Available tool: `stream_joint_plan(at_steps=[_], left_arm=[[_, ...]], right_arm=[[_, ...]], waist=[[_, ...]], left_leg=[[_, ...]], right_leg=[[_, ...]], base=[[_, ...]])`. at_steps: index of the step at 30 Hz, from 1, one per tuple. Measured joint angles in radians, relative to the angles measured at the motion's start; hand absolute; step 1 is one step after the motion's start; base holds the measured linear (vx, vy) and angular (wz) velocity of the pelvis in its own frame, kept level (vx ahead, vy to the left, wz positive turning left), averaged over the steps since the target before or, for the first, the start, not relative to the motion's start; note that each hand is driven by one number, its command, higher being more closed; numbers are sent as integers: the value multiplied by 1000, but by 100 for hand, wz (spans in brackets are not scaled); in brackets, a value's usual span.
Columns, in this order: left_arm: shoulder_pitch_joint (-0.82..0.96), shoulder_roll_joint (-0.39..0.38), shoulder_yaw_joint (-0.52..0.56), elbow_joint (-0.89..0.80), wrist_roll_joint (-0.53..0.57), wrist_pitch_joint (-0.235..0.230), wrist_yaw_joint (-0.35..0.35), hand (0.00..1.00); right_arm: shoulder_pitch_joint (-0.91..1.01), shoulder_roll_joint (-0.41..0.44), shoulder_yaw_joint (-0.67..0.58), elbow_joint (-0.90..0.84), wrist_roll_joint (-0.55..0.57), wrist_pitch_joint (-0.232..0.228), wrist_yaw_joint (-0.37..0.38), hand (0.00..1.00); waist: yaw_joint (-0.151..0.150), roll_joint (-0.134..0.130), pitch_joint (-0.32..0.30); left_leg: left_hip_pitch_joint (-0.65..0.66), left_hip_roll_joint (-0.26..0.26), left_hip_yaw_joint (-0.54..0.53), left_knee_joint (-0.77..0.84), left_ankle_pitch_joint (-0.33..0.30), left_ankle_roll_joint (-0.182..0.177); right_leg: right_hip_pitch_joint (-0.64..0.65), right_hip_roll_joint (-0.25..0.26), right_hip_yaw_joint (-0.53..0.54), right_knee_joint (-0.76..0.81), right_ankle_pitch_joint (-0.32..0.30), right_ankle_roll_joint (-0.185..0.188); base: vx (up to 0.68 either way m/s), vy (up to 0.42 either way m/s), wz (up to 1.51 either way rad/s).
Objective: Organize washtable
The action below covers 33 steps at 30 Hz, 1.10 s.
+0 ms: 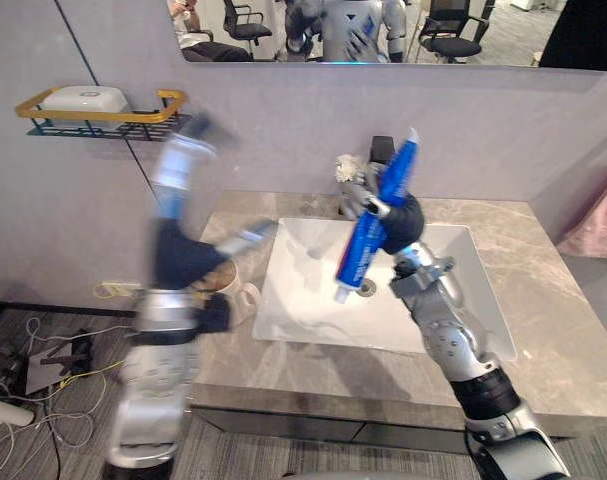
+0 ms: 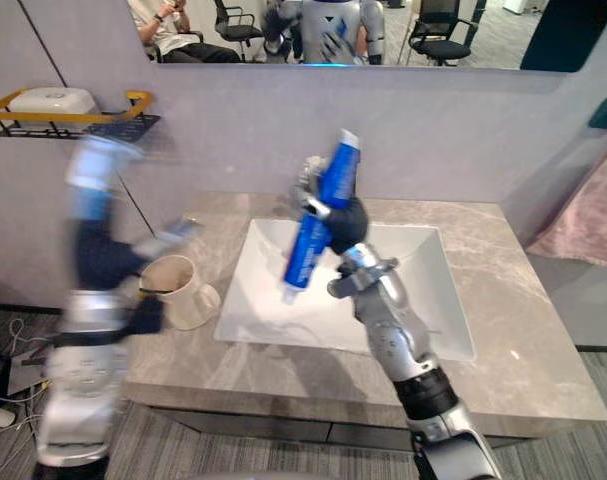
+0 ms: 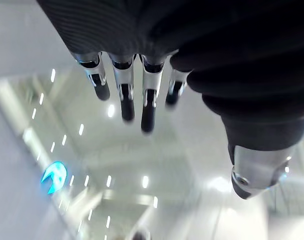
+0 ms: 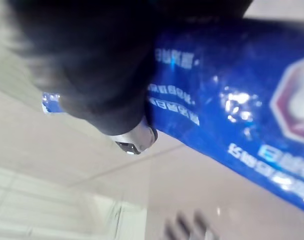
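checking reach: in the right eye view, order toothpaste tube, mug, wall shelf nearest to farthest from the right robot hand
1. toothpaste tube, gripped in the right robot hand
2. mug, left of the sink
3. wall shelf, far left, up the wall

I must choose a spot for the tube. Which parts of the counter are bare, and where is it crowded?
Bare: the counter right of the sink, and the narrow strip in front of it. Crowded: left of the sink, with the cup and the left hand; the back, where the right hand holds the toothpaste tube by the faucet.
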Motion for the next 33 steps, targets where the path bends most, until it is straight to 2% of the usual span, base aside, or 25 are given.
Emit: stream_joint_plan(at_steps=[3, 6, 7, 8, 13, 17, 23, 29, 33], left_arm=[[76, -63, 89, 8, -23, 1, 14, 0], [153, -145, 249, 81, -96, 2, 52, 0], [158, -151, 259, 92, -101, 2, 57, 0], [172, -166, 294, 140, -125, 3, 64, 0], [208, -227, 412, 422, -224, 6, 85, 0], [233, -261, 406, 656, -318, 19, 77, 0], [273, -291, 348, 1022, -405, 54, 2, 0], [279, -308, 271, 1235, -419, 78, -70, 0], [277, -310, 223, 1323, -418, 83, -87, 0]], right_arm=[[6, 26, -19, -11, -19, 0, 0, 100], [20, 46, -55, -20, -33, 0, 0, 100], [21, 47, -59, -20, -34, 0, -1, 100], [27, 51, -73, -20, -35, -1, -1, 100], [30, 81, -102, -20, -35, -7, -6, 100], [30, 81, -103, -19, -33, -27, -18, 100], [29, 94, -98, -19, -32, -43, -23, 100], [29, 105, -75, -19, -34, -56, -27, 100], [28, 113, -54, -19, -56, -70, -35, 100]], waist=[[13, 1, 0], [27, 1, -1], [29, 1, -1], [44, 1, -1], [52, 0, -1], [72, -10, -2], [72, -29, -5], [72, -41, -4], [72, -45, -5]], left_leg=[[-3, 3, 0, -1, 0, 0], [-6, 3, -4, -2, 0, 0], [-6, 3, -5, -3, 0, 0], [-7, 2, -4, -5, 0, 0], [-15, 0, -7, -9, -1, 0], [-15, 1, -7, -4, 0, 0], [-17, -1, -7, -7, -1, -1], [-23, 0, -6, -8, -4, -5], [-23, 0, -13, -2, 0, 0]], right_leg=[[-1, -2, 0, -4, 0, 0], [-1, -1, -2, -5, -1, 0], [-1, -2, -2, -5, -1, 0], [-1, -2, -2, -5, -1, 0], [-4, -6, -8, 1, -8, 3], [-12, -6, -8, 3, -8, 2], [-17, -9, -8, 6, -8, 3], [-20, -9, -8, 9, -13, 2], [-21, -9, -15, 9, -12, 2]], base=[[0, 0, 0], [-22, -10, 4], [0, 0, 0], [-36, -1, 1], [-32, -3, 2], [0, 0, 0], [-15, -1, 0], [-28, -4, -1], [14, -1, 4]])
